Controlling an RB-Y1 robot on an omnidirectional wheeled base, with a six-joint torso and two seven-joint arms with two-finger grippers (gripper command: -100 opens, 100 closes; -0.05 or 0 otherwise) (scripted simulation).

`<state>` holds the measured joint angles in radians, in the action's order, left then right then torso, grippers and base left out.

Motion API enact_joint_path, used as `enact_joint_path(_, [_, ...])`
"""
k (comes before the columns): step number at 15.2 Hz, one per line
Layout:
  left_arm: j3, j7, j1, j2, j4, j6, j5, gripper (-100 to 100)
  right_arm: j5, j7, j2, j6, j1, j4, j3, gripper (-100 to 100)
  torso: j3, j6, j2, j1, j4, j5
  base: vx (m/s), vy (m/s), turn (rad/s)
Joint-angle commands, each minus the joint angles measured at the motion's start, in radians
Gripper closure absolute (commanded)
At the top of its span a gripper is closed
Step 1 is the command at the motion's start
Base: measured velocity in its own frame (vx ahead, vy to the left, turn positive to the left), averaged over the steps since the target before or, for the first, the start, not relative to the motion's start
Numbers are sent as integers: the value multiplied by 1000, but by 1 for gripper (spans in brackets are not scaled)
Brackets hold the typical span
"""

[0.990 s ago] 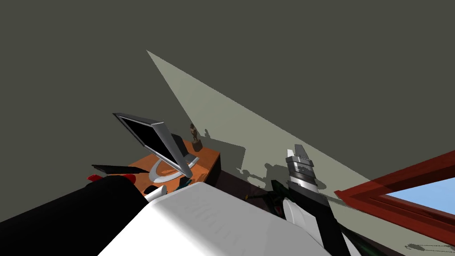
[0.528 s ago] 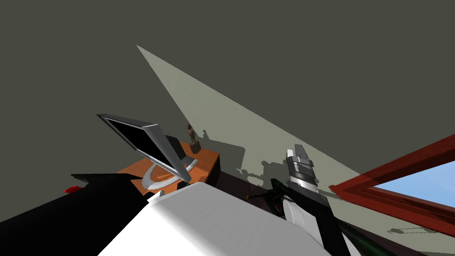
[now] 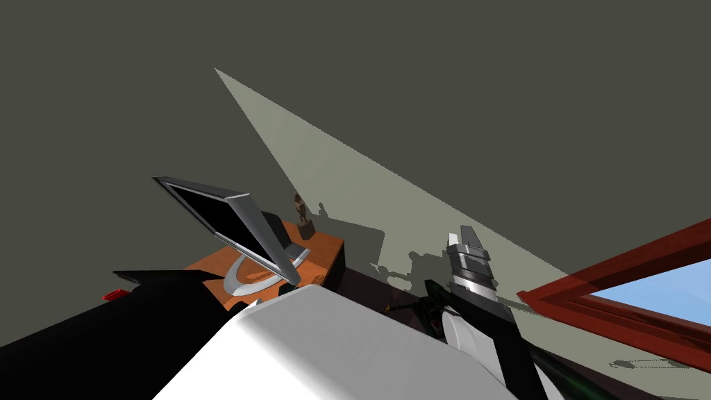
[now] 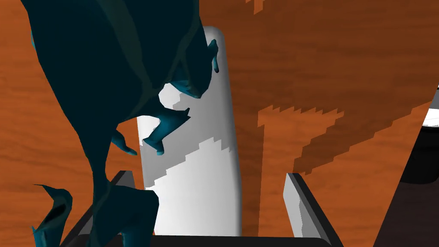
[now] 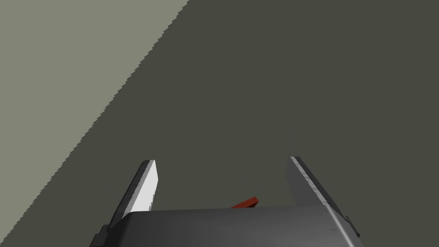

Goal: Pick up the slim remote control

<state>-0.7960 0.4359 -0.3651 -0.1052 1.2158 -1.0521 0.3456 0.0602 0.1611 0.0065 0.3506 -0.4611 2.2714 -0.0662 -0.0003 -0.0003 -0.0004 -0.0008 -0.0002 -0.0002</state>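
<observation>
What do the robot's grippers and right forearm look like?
The left gripper and right gripper each have two thin, light grey, blade-like fingers with dark edges on a dark grey box. The right forearm is black, with a grey-and-dark banded wrist.

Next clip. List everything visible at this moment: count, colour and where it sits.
remote control: one, white, slim, flat on the desk between the left gripper's fingers.
desk: one, orange-brown wood, against the wall.
leafy shape: one, dark teal, overlapping the remote control's far end.
monitor: one, grey with black screen, on the desk.
figurine: one, brown, at the desk's far corner.
window frame: one, red, to the robot's right.
left gripper: open, astride the remote control.
right gripper: open, raised at the robot's right side.
</observation>
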Motion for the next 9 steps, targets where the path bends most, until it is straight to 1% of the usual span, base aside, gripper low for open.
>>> enact_joint_path(1, [0,0,0,0,0,0,0,100,0,0,0,0,0,0,0,0,0,0,0,0,0,0,0,6,-1])
enact_joint_path(5, [-1,1,0,0,1,0,0,100,0,0,0,0,0,0,0,0,0,0,0,0,0,1,0,2,0])
enact_joint_path(6, [-12,2,-8,-5,31,-33,7,100,0,0,0,0,0,0,0,0,0,0,0,0,0,1,0,0,0])
enact_joint_path(8, [-18,3,-14,-8,49,-53,10,100,0,0,0,0,0,0,0,0,0,0,0,0,0,-1,0,0,0])
enact_joint_path(9, [-25,4,-19,-10,68,-72,14,100,0,0,0,0,0,0,0,0,0,0,0,0,0,-1,6,-20,-44])
